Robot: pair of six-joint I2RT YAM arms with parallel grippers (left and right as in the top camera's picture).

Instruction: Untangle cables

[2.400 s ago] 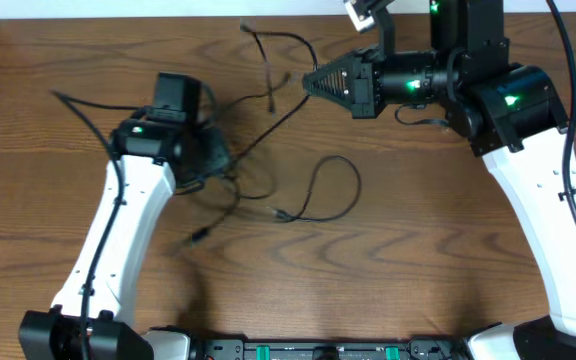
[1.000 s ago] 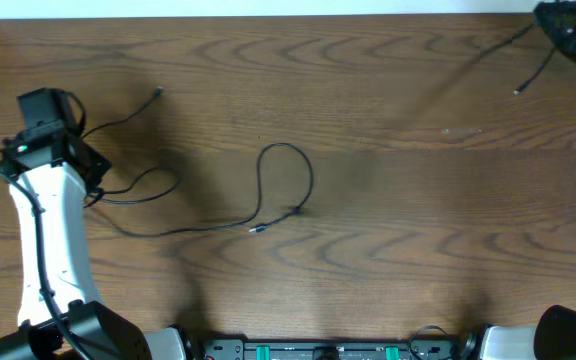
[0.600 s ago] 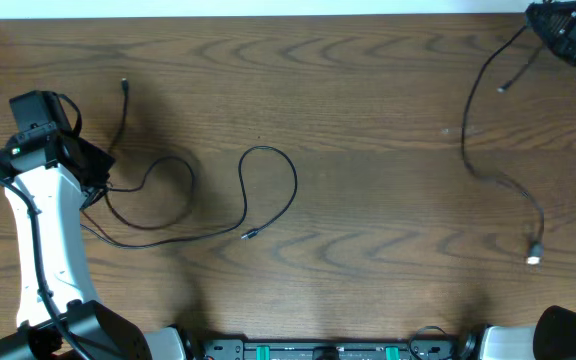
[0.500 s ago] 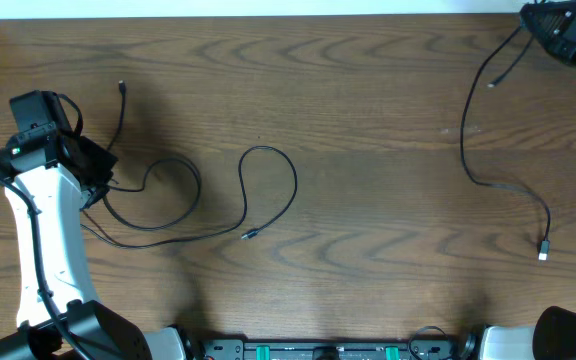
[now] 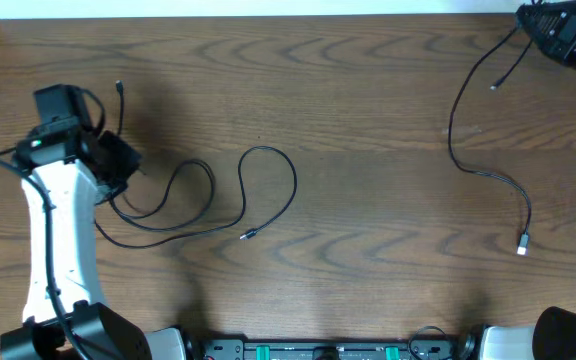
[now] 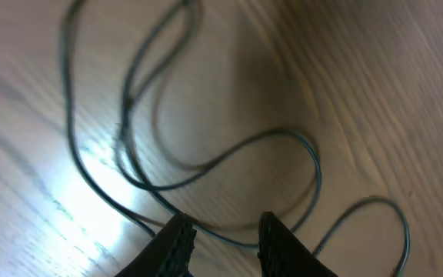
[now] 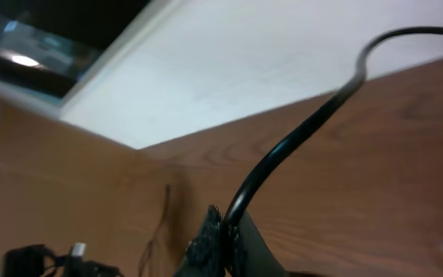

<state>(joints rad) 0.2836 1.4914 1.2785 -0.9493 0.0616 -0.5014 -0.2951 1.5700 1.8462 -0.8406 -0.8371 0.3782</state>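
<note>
Left gripper [image 6: 225, 235]: fingers a little apart, gripping nothing, low over the table [image 5: 368, 100] at left.
Looped black cable [image 5: 295, 187]: slack on wood, coils just beneath left fingers.
Right gripper [image 7: 223, 231]: pinched onto long black cable [image 5: 450, 135], far right corner.
Long cable's plug [image 5: 521, 243]: lay on the table.

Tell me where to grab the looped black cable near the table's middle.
Grip the looped cable on the right arc of its loop, coming straight down across the cord: that stretch lies flat with bare table on both sides.
</note>
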